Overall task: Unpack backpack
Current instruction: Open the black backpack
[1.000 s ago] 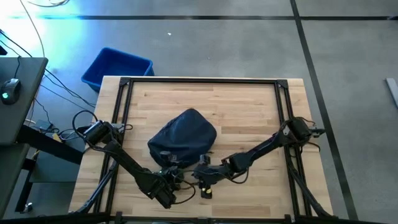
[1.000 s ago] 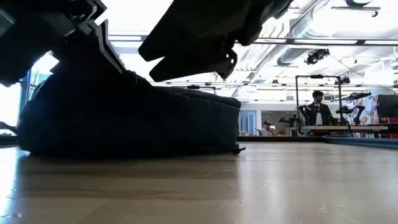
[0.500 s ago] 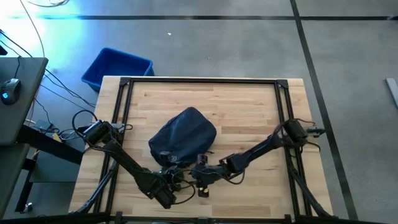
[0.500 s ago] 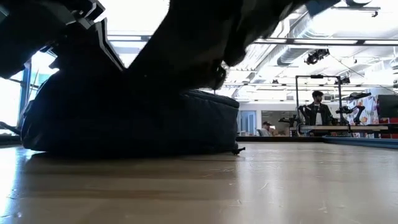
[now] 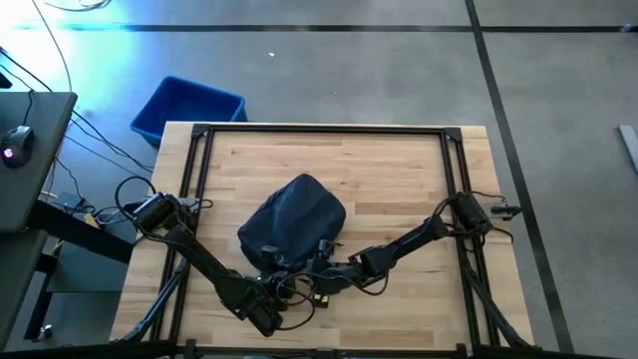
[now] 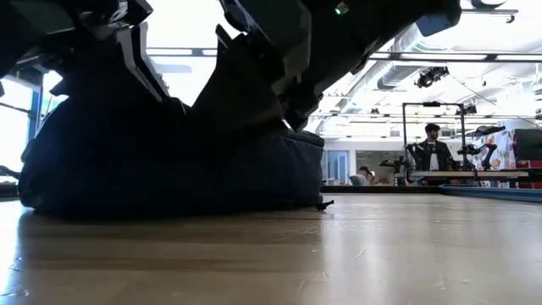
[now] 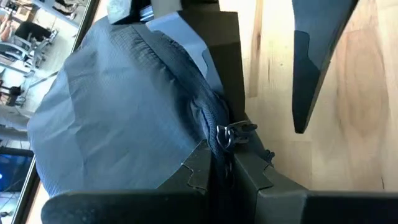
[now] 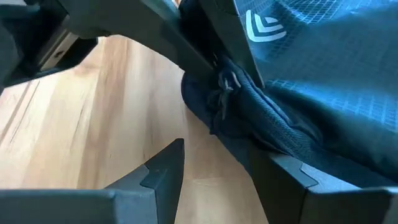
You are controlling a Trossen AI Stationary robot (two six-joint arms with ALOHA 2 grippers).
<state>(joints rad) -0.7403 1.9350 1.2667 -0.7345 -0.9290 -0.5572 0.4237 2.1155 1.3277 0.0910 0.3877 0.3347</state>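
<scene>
Backpack (image 5: 294, 221) mid-frame, low centre; left gripper (image 7: 222, 163) pinched onto its zipper edge, right gripper (image 8: 214, 163) jaws apart beside it.

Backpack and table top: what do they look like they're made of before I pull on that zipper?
The backpack looks like thin woven synthetic fabric, likely ripstop nylon: matte navy, creased, with a fine grid weave. Its zipper pull looks metal, with a slight shine. The table top looks like pale wood planks, smooth-finished, with visible grain and seams.
</scene>
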